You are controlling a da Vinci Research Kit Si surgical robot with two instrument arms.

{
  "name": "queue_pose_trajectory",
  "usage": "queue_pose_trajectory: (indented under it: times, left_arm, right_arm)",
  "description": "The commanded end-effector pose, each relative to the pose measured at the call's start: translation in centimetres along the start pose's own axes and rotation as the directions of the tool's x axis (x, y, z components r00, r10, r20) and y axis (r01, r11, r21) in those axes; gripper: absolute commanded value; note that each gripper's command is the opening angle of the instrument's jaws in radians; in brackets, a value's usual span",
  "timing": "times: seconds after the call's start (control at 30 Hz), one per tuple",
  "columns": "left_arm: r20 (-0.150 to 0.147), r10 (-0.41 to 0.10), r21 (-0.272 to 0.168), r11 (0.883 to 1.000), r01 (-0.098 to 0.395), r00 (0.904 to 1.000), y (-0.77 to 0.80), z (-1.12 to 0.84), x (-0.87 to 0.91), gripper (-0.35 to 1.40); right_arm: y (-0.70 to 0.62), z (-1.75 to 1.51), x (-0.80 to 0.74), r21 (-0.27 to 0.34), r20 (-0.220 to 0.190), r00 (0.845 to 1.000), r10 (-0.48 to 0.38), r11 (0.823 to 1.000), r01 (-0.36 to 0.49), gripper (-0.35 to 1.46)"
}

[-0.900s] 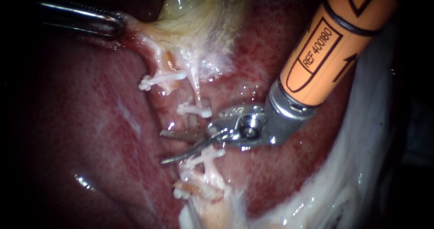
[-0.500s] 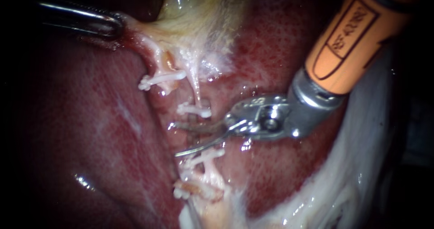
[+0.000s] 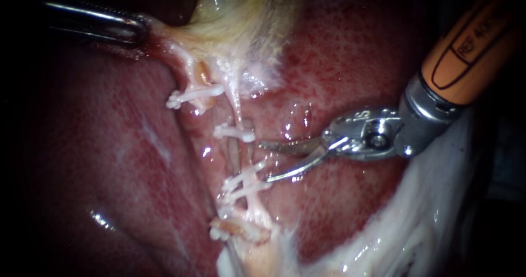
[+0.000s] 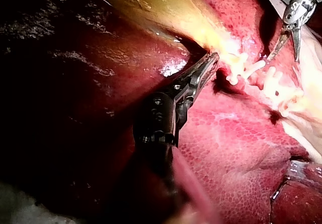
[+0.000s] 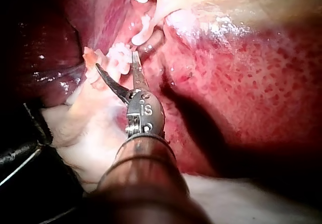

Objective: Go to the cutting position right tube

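Hand of right instrument [image 3: 264, 161] spread w/ nothing in it, right tube [image 3: 239, 154] just ahead of its tips, bare btwn clips [image 3: 235, 132]; left instrument [image 3: 129, 29] hand pinching gallbladder [image 3: 241, 19] tissue, well apart.

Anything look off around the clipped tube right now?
No tear shows. One oddity: the right instrument, blades open, sits beside the right tube, not around it, short of the gap between its clips.
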Motion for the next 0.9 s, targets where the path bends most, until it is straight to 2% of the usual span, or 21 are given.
queue_pose_trajectory:
  times: [0.03,0.2,0.37,0.67,0.8,0.9]
  left_arm:
    - [0.0,-0.001,0.0,1.0,0.001,1.0,0.0,0.0,0.0,-0.35]
    - [0.0,-0.001,0.0,1.0,0.001,1.0,0.0,0.0,0.0,-0.35]
    - [0.0,-0.001,0.0,1.0,0.001,1.0,0.0,0.0,0.0,-0.35]
    - [0.0,-0.001,0.0,1.0,0.001,1.0,0.0,0.0,0.0,-0.35]
    - [0.0,-0.001,0.001,1.0,0.001,1.0,0.0,0.0,0.0,-0.35]
    - [0.0,-0.001,0.001,1.0,0.001,1.0,0.0,0.0,0.0,-0.35]
  right_arm:
    - [0.06,0.03,-0.04,-0.001,0.005,1.0,0.015,1.0,-0.015,1.37]
    - [0.28,0.16,-0.12,0.0,0.03,0.998,0.057,0.998,-0.057,1.37]
    - [0.41,0.25,-0.08,0.022,0.048,0.994,0.098,0.995,-0.099,1.37]
    - [0.46,0.46,-0.05,0.054,0.048,0.991,0.125,0.99,-0.127,1.37]
    - [0.46,0.53,-0.06,0.098,0.035,0.99,0.133,0.986,-0.136,1.37]
    - [0.45,0.55,-0.04,0.154,0.002,0.992,0.127,0.98,-0.126,1.37]
